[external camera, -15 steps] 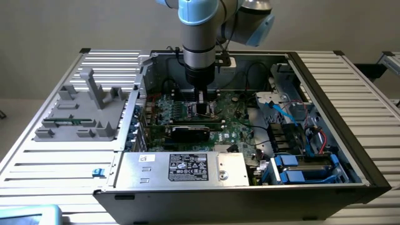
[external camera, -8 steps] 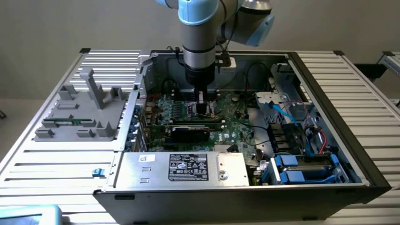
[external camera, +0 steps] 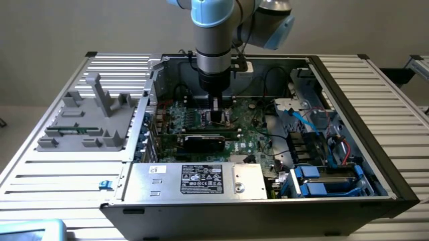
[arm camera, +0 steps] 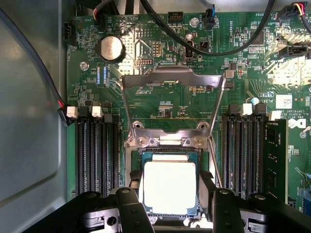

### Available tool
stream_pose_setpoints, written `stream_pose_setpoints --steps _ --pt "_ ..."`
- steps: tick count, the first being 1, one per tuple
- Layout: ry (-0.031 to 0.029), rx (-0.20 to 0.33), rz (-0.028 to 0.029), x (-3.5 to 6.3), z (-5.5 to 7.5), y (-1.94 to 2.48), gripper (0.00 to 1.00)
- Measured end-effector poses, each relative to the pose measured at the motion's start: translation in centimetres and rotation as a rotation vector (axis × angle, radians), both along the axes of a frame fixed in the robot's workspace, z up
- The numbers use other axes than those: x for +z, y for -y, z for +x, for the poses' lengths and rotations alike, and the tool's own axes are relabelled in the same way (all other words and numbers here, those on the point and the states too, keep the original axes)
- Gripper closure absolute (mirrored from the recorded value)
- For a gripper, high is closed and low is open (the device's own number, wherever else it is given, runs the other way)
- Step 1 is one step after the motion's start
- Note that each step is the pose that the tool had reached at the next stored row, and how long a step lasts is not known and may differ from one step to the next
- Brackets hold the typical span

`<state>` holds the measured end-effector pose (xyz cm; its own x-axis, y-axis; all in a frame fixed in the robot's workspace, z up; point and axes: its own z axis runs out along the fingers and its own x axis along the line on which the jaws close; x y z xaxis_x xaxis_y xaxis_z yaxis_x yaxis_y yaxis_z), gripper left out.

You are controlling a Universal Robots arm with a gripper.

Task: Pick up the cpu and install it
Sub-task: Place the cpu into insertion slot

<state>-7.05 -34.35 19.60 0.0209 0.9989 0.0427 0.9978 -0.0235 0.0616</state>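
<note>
step in hand: placing the cpu in the socket. the gripper stands upright over the middle of the board. its fingers are set wide against two opposite edges of the cpu, holding it. the cpu lies square within the socket outline; whether it is fully seated or just above the socket cannot be told. the hinged clamp plate stands swung open, clear of the chip.

keep the chip level and its edges parallel to the socket frame. apply no side load, since the socket contacts probably bend easily. keep the fingers clear of the memory slots that flank the socket.

surface and room: in the exterior view the open case lies on a slatted metal table. from the socket, a labelled silver box sits at 6 o'clock, blue drive bays at 4 o'clock, and a grey plastic fixture at 9 o'clock, outside the case. black cables cross the board.
</note>
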Motion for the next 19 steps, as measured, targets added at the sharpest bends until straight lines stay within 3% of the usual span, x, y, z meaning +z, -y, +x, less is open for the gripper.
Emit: stream_pose_setpoints --steps 19 --pt "0.0003 0.0 0.0004 -0.01 0.0 -0.01 0.45"
